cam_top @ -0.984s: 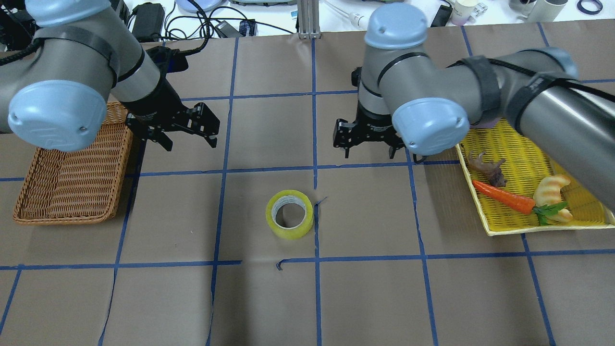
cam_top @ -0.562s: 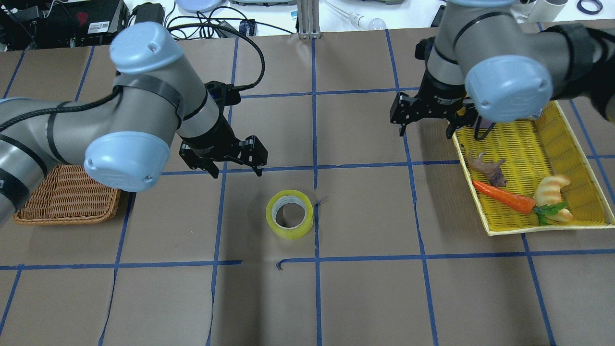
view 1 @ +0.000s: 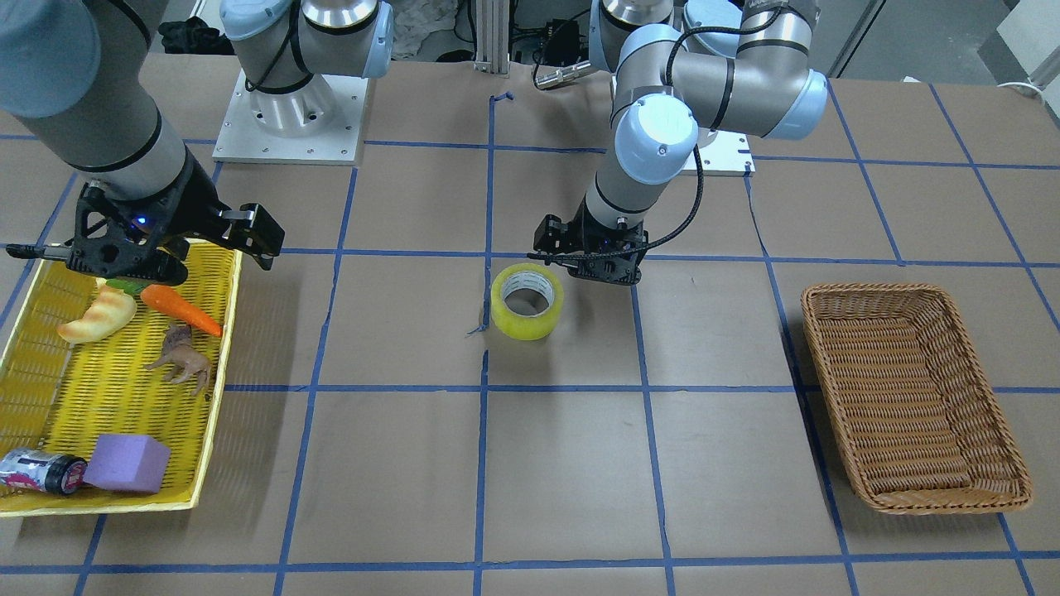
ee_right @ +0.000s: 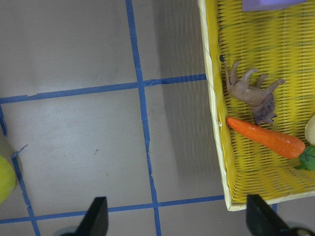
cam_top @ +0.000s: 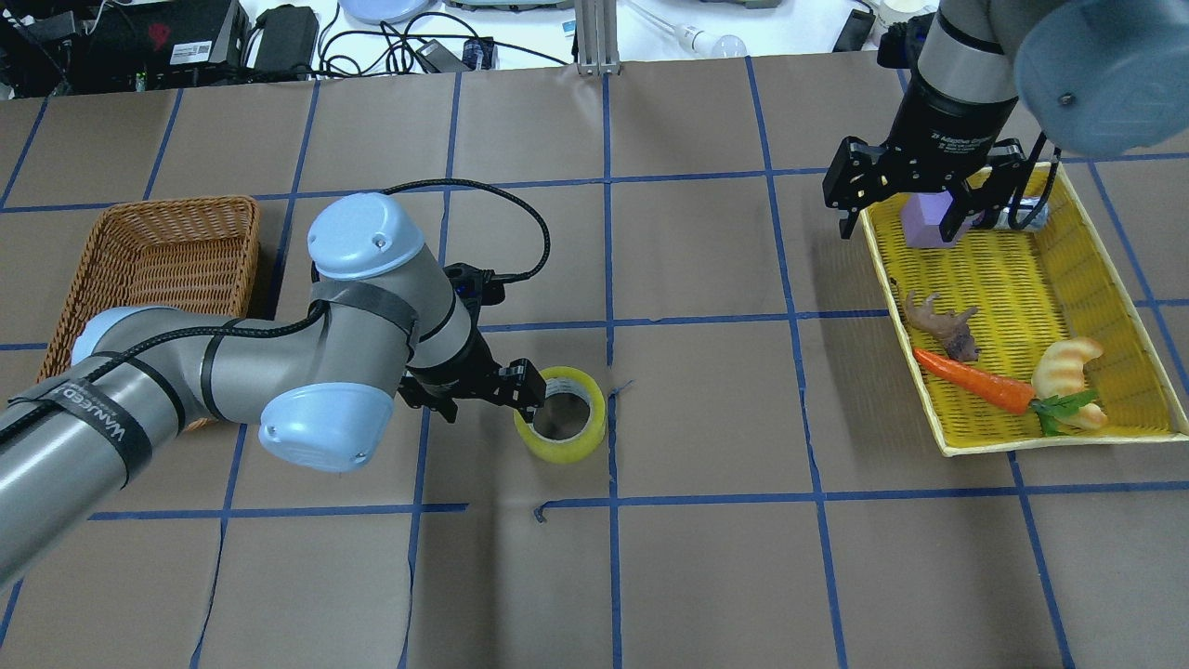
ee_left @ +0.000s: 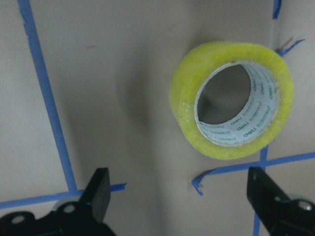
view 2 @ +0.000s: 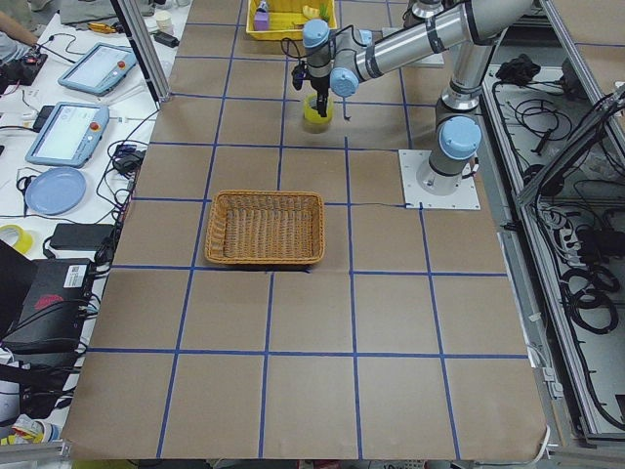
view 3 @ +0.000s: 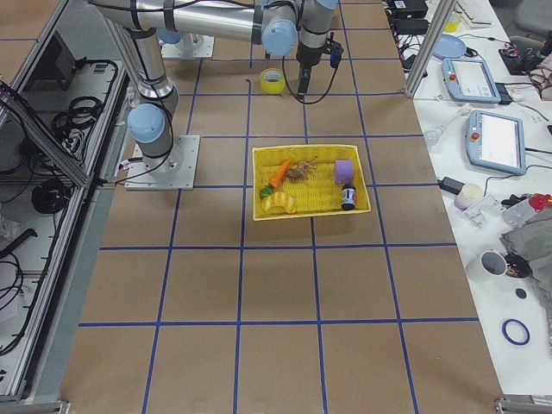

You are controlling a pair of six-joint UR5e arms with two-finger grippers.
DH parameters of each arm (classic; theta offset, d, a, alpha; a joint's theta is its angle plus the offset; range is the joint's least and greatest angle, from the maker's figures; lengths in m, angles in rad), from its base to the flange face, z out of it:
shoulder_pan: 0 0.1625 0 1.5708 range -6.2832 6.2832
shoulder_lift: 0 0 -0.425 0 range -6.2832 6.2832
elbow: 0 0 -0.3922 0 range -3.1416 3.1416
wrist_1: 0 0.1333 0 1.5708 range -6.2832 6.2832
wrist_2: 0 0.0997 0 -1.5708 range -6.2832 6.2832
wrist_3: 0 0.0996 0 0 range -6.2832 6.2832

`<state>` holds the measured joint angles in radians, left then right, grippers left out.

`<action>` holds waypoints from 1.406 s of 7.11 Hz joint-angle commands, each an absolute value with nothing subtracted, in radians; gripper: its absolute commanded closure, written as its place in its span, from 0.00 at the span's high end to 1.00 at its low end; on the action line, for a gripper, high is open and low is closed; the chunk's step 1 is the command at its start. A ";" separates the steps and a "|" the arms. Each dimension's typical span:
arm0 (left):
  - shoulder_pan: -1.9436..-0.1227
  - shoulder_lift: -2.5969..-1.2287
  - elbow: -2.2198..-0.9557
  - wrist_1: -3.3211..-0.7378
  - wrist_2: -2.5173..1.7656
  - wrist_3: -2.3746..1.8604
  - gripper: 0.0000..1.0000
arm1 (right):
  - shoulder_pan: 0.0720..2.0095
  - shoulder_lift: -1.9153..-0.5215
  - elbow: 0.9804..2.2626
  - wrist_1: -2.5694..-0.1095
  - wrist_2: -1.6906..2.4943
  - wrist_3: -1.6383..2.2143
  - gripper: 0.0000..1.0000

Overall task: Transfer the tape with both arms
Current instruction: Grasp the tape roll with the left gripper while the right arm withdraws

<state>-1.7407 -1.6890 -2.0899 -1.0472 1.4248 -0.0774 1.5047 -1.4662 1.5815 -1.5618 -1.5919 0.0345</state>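
Observation:
The tape is a yellow-green roll with a pale core, lying flat with its hole up near the table's middle. It also shows in the front view and the left wrist view. My left gripper is open and low, just left of the roll, its fingertips still higher than the roll. In the left wrist view the roll lies just ahead of the open fingers. My right gripper is open and empty over the far left corner of the yellow tray, far from the tape.
The yellow tray holds a carrot, a croissant, a toy animal, a purple foam block and a small can. A wicker basket stands at the left, behind my left arm. Blue tape lines grid the brown table.
My left arm swung from the basket over to the tape and lowered beside it. My right arm moved right and back to the yellow tray. The tape has not moved.

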 commanded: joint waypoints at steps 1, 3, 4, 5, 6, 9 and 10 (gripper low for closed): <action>-1.743 -1.762 -2.091 -0.935 1.425 -0.078 0.99 | 1.505 -1.468 1.580 -1.569 -1.594 0.032 1.00; -1.741 -1.828 -2.062 -0.882 1.427 -0.080 0.99 | 1.509 -1.465 1.582 -1.568 -1.614 0.032 1.00; -1.741 -1.848 -2.060 -0.881 1.427 -0.081 0.99 | 1.511 -1.477 1.580 -1.566 -1.597 0.029 1.00; -1.741 -1.862 -2.065 -0.885 1.424 -0.084 0.81 | 1.512 -1.486 1.582 -1.557 -1.598 0.029 1.00; -1.741 -1.874 -2.068 -0.891 1.425 -0.084 0.56 | 1.513 -1.503 1.582 -1.555 -1.598 0.028 1.00; -1.740 -1.853 -2.059 -0.900 1.442 -0.071 0.05 | 1.516 -1.512 1.582 -1.554 -1.597 -0.035 1.00; -1.735 -1.845 -2.059 -0.914 1.457 -0.071 0.00 | 1.516 -1.514 1.582 -1.554 -1.597 -0.035 1.00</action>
<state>-1.7390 -1.8591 -2.0609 -0.9010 1.4437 -0.0719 1.5154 -1.5116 1.5820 -1.5542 -1.5964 -0.0304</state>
